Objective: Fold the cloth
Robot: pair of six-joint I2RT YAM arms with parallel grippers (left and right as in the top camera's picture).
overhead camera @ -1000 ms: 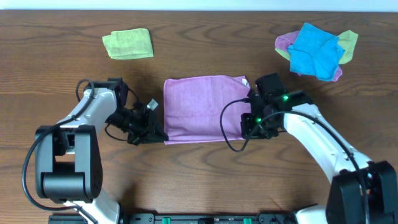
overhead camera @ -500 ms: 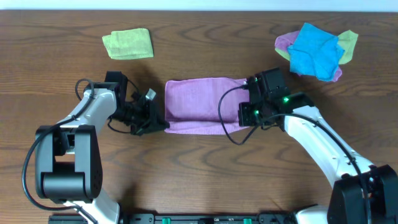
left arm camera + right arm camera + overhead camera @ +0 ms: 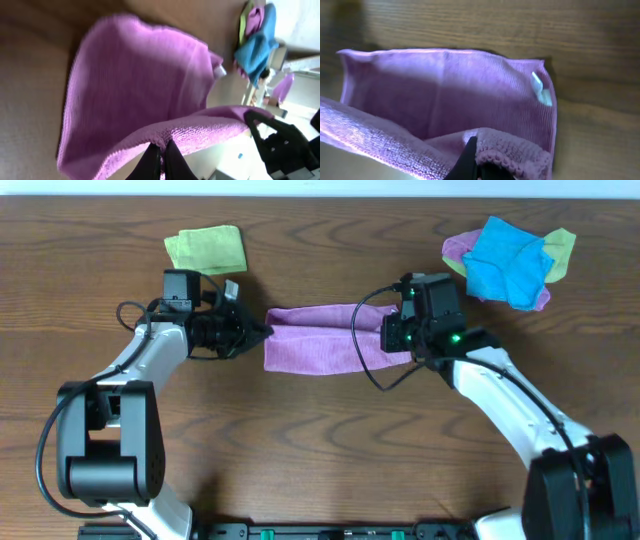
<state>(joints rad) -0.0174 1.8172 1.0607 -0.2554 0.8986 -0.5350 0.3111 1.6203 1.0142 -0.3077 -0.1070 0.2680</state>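
Observation:
A purple cloth [image 3: 320, 340] lies at the table's middle, its near edge lifted and carried toward the far edge. My left gripper [image 3: 258, 333] is shut on the cloth's left near corner; in the left wrist view the fingers [image 3: 161, 154] pinch the cloth's edge [image 3: 130, 90]. My right gripper [image 3: 392, 332] is shut on the right near corner; in the right wrist view the fingers [image 3: 476, 162] pinch the hem above the flat layer [image 3: 445, 85], which has a white tag.
A folded green cloth [image 3: 206, 250] lies at the far left. A heap of blue, purple and green cloths [image 3: 510, 260] lies at the far right. A black cable loops over the purple cloth by the right arm.
Both grippers have carried the cloth's near edge away from the front, toward the far edge. The cloth's visible depth has shrunk by about half.

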